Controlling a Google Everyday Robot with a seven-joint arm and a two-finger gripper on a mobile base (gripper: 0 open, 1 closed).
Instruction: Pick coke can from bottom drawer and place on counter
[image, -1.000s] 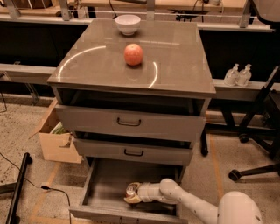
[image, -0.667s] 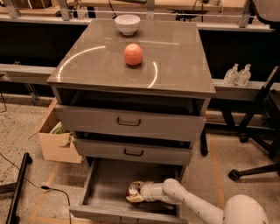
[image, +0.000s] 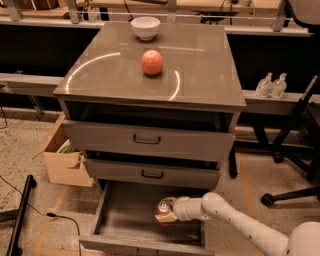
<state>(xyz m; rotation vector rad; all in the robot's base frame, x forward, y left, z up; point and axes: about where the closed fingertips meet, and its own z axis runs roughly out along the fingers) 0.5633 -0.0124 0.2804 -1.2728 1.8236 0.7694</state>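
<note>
The bottom drawer stands pulled open below the two upper drawers. The coke can, with its silver top showing and a bit of red below, is held up in the drawer right of its middle. My gripper reaches into the drawer from the right on a white arm and is around the can. The can's lower part is hidden by the gripper. The counter is the glossy grey-brown top of the cabinet, well above the gripper.
An orange-red apple and a white bowl sit on the counter. A cardboard box stands left of the cabinet. Two bottles sit on a shelf at right. Office chair legs are at far right.
The gripper with the can has shifted slightly right and up inside the drawer. The arm has drawn a little back.
</note>
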